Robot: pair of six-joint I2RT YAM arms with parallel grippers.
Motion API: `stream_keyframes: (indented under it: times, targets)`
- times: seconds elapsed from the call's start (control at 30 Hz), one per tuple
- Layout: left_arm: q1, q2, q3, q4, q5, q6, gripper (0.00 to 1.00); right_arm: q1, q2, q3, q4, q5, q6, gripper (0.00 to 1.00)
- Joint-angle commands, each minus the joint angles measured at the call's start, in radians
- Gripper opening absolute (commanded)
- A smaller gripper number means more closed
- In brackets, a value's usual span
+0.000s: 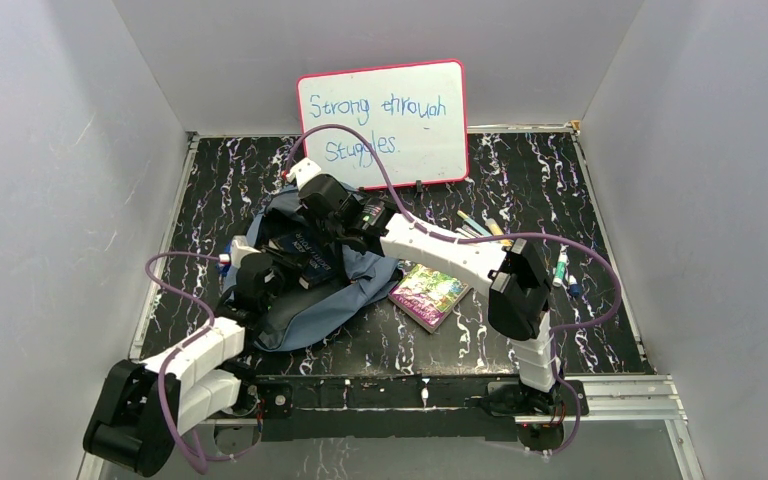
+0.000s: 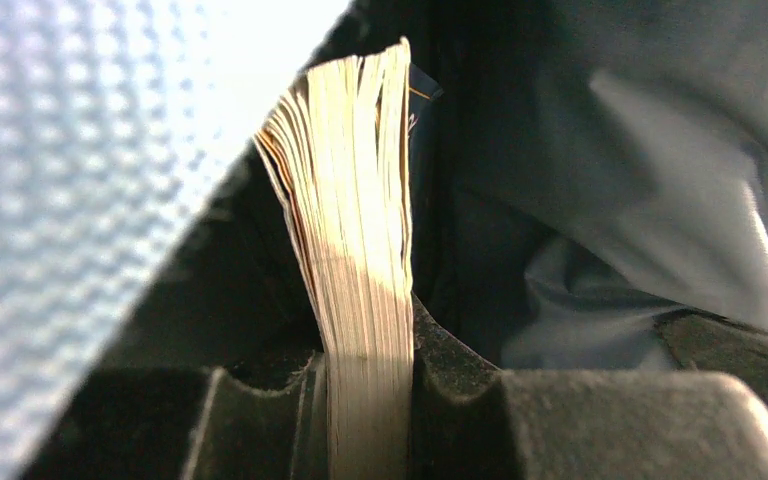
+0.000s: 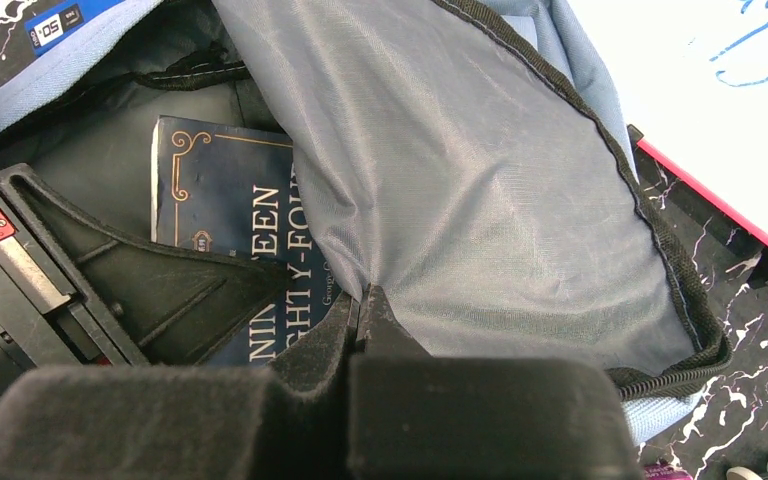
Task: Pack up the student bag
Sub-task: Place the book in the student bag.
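The grey-blue student bag [image 1: 300, 310] lies open at the left middle of the table. My left gripper [image 1: 276, 264] is shut on a dark blue book [image 1: 312, 262]. In the left wrist view its cream page edges [image 2: 355, 200] stand pinched between the jaws, with the left gripper [image 2: 365, 340] at the bag's mouth. The right gripper [image 1: 332, 212] is shut on the bag's upper flap [image 3: 480, 180] and holds it lifted. In the right wrist view the right gripper [image 3: 365, 300] pinches a fold of fabric. Beneath the flap the book's cover [image 3: 222, 195] lies partly inside the bag.
A pink-framed whiteboard [image 1: 383, 122] leans on the back wall. A colourful book [image 1: 430, 293] lies to the right of the bag. Pens [image 1: 483, 228] and markers [image 1: 563, 270] lie further right, near the right arm's elbow.
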Motion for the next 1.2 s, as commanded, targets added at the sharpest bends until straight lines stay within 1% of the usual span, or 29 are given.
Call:
stream_keyframes:
  times: [0.0,0.03,0.07,0.17,0.23,0.3,0.37,0.47,0.67,0.77,0.83,0.9,0.93,1.0,1.1,1.17]
  targets:
    - [0.0,-0.017,0.041,-0.066,0.003,-0.009,0.26,-0.007,-0.027,-0.003,0.078,0.0,0.022,0.0]
    - [0.0,-0.028,0.047,-0.095,-0.003,-0.006,0.42,-0.007,-0.027,-0.005,0.077,0.0,0.021,0.0]
    - [0.0,-0.04,0.061,-0.134,-0.01,0.0,0.52,-0.008,-0.026,-0.007,0.076,-0.002,0.021,0.0]
    - [0.0,-0.076,0.122,-0.274,-0.034,0.045,0.68,-0.009,-0.024,-0.007,0.073,-0.001,0.021,0.0]
    - [0.0,-0.092,0.172,-0.377,-0.057,0.084,0.81,-0.009,-0.02,-0.008,0.072,-0.004,0.019,0.0]
    - [0.0,-0.096,0.236,-0.501,-0.082,0.127,0.86,-0.01,-0.017,-0.007,0.07,-0.009,0.017,0.0]
    - [0.0,-0.092,0.306,-0.652,-0.119,0.149,0.88,-0.011,-0.015,-0.006,0.064,-0.011,0.017,0.0]
    - [0.0,-0.09,0.406,-0.851,-0.165,0.165,0.88,-0.014,-0.01,-0.01,0.058,-0.019,0.017,0.0]
    - [0.0,-0.112,0.523,-1.117,-0.253,0.18,0.9,-0.016,0.02,0.02,0.024,-0.074,0.011,0.0]
    - [-0.001,-0.115,0.588,-1.236,-0.305,0.184,0.9,-0.015,0.036,0.046,0.006,-0.109,0.007,0.04]
    - [0.0,-0.129,0.615,-1.273,-0.313,0.198,0.9,-0.015,0.041,0.062,-0.008,-0.131,0.006,0.12]
    - [0.0,-0.153,0.631,-1.278,-0.297,0.227,0.9,-0.015,0.038,0.076,-0.028,-0.153,0.009,0.2]
    - [-0.001,-0.166,0.637,-1.272,-0.284,0.246,0.9,-0.015,0.032,0.079,-0.034,-0.165,0.009,0.26]
    - [0.0,-0.194,0.645,-1.252,-0.239,0.303,0.9,-0.015,0.011,0.073,-0.049,-0.219,-0.005,0.34]
    - [0.0,-0.24,0.651,-1.237,-0.169,0.389,0.9,-0.015,-0.043,0.044,-0.082,-0.281,-0.007,0.54]
    - [0.0,-0.264,0.644,-1.236,-0.137,0.424,0.9,-0.016,-0.098,-0.005,-0.092,-0.278,0.011,0.6]
